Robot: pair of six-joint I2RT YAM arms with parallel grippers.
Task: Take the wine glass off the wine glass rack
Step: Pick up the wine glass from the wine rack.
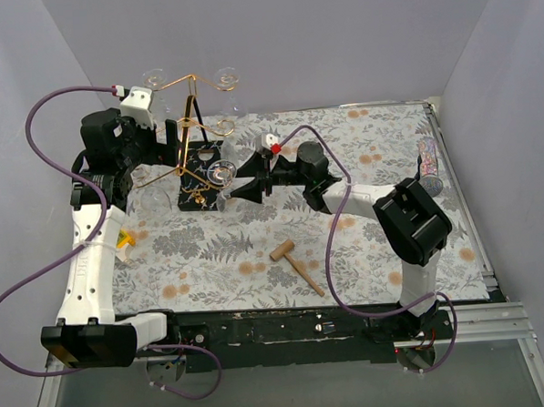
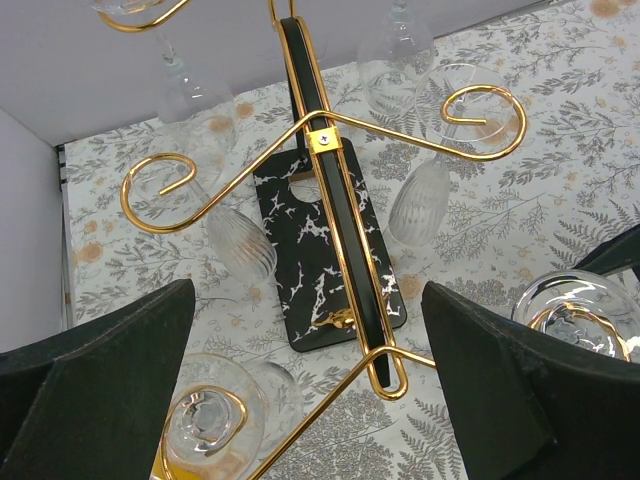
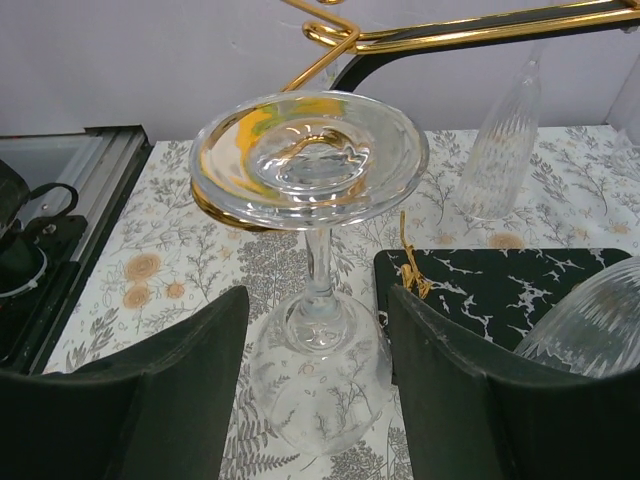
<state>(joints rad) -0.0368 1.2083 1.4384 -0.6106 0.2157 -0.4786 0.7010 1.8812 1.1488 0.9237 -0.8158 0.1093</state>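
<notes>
- bench (image 1: 388,161): the wine glass rack (image 1: 201,162) stands on it with every glass I can see hung on it, so nothing is off yet.
- left gripper (image 2: 310,395): at the rack's left side, looking down on the black base. Jaws spread full wide, empty, touching nothing.
- right gripper (image 3: 318,400): on the rack's right side, under the front scroll arm. Jaws part open, straddling the bowl of the target glass. Can't tell if they touch it, and I see no firm grip.
- wine glass (image 3: 318,262): hangs upside down, foot seated on that scroll arm.
- Left to do, my read: clamp, lift the foot clear of the scroll, draw away from the rack.
</notes>
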